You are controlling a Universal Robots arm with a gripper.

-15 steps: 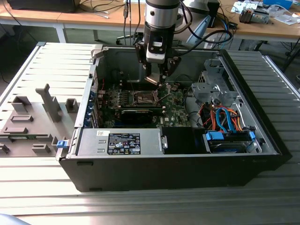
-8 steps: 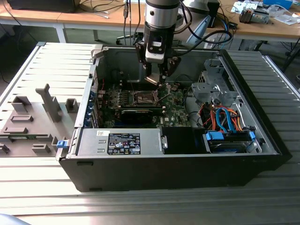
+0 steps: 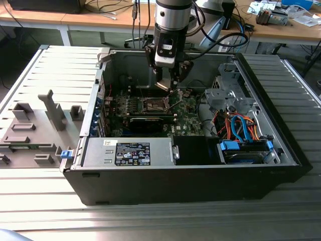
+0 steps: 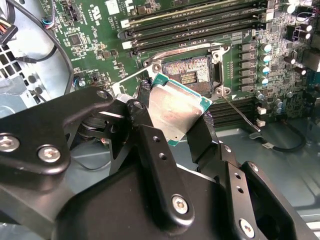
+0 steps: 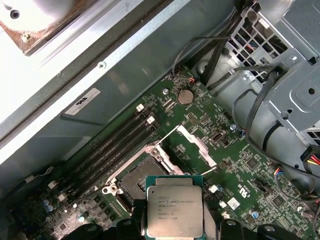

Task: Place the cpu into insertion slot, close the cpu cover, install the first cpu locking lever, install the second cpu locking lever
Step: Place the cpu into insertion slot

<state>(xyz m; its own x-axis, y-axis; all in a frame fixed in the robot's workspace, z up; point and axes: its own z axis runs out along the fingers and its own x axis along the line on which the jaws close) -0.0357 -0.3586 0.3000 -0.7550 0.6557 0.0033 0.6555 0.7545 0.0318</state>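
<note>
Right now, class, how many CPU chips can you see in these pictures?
1: the cpu, clamped in the gripper, near the empty insertion slot. Others could be hidden.

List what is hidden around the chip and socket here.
- Chip underside: faces away in both wrist views.
- Socket near side: second wrist view, behind the chip.
- Hold of the tool on the chip: first wrist view, cut by the picture's edge.
- Socket pins: exterior view, too small.

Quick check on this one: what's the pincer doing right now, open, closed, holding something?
The pincer: closed on the cpu, which is not yet in the insertion slot.
</note>
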